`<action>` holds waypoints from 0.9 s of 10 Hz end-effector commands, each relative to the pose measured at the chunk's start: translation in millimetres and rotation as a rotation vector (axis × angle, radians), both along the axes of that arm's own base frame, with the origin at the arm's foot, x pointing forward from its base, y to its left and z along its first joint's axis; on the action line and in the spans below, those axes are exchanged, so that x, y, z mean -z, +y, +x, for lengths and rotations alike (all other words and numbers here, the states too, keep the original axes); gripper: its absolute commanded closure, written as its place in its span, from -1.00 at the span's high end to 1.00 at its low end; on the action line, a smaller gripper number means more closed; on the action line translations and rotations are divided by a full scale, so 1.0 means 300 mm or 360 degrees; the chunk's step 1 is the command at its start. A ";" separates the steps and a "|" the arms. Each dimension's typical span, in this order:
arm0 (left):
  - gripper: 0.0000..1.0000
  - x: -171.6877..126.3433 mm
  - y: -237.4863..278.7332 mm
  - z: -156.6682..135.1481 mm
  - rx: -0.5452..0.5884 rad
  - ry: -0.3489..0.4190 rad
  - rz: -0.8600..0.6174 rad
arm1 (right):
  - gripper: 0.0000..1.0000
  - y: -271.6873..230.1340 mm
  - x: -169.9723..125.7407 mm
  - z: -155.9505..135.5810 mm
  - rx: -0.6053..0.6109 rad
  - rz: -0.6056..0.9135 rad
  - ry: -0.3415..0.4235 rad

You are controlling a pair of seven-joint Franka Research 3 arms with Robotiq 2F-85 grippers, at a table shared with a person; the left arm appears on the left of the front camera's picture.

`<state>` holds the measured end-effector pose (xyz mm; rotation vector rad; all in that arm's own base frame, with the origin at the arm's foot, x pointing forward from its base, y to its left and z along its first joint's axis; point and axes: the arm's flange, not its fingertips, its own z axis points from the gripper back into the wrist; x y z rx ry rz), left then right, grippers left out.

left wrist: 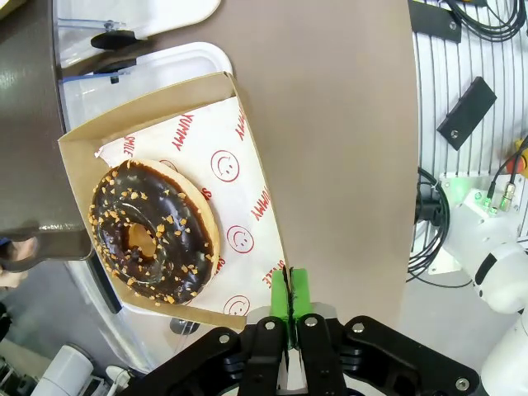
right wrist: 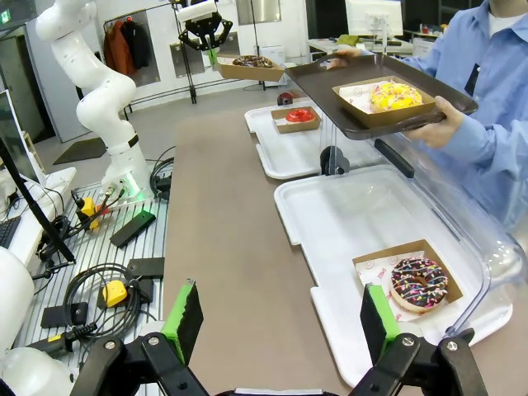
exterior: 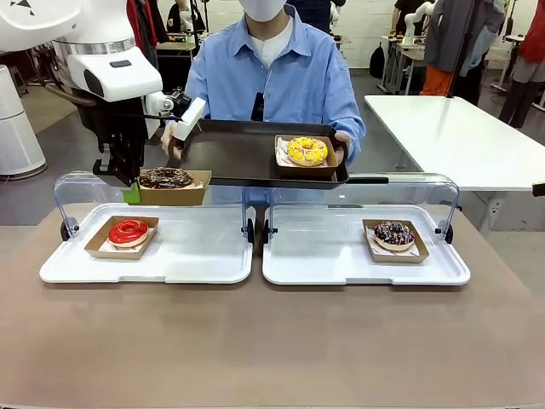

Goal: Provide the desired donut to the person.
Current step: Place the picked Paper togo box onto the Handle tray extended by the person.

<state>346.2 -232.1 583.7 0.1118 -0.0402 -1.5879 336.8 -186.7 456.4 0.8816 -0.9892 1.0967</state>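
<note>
My left gripper [exterior: 131, 192] is shut on the rim of a cardboard tray [exterior: 174, 189] that carries a chocolate donut with nut crumbs [exterior: 166, 177], held in the air just below the left end of the dark serving tray [exterior: 230, 153]. In the left wrist view the green pads [left wrist: 290, 297] pinch the cardboard tray's edge, with the chocolate donut [left wrist: 153, 233] lying on printed paper. The person [exterior: 277, 77] holds the serving tray with both hands; a yellow sprinkled donut [exterior: 307, 151] sits on it. My right gripper [right wrist: 280, 318] is open above the table, near a dark sprinkled donut [right wrist: 419, 283].
Two white display trays [exterior: 170, 256] [exterior: 341, 256] with raised clear lids lie on the brown table. A red donut [exterior: 128, 231] sits in the left one, the dark sprinkled donut [exterior: 394, 233] in the right. A white table [exterior: 451, 136] stands at the back right.
</note>
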 end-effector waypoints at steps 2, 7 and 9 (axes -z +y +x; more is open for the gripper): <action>-0.97 -0.058 0.032 0.020 0.0062 -0.0036 -0.0029 | 1.00 -0.004 0.002 -0.005 -0.0014 0.0010 -0.0019; -0.97 -0.251 0.028 0.235 0.0142 -0.0191 -0.0055 | 1.00 -0.004 0.002 -0.005 -0.0014 0.0010 -0.0019; -0.97 -0.287 0.037 0.397 0.0188 -0.0271 -0.0061 | 1.00 -0.004 0.002 -0.005 -0.0014 0.0010 -0.0019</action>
